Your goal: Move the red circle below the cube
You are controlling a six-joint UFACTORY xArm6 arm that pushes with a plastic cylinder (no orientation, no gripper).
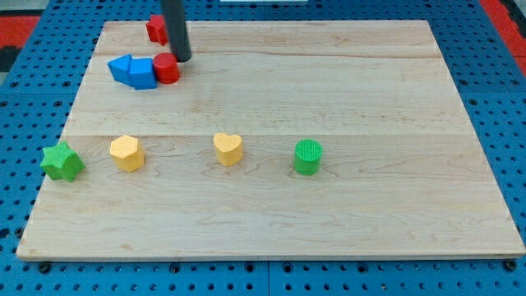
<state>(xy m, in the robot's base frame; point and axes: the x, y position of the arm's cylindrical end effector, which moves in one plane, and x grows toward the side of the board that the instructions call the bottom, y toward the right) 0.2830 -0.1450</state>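
Observation:
The red circle (167, 68) is a short red cylinder at the view's upper left. It touches the right side of a blue cube (142, 73). A second blue block (121, 68) sits against the cube's left side. My tip (182, 58) is the lower end of a dark rod that comes down from the view's top. It stands just above and to the right of the red circle, touching or nearly touching it.
Another red block (155, 29) lies near the board's top edge, left of the rod. Along the lower half sit a green star (62, 161), a yellow hexagon-like block (126, 153), a yellow heart (228, 149) and a green cylinder (307, 156).

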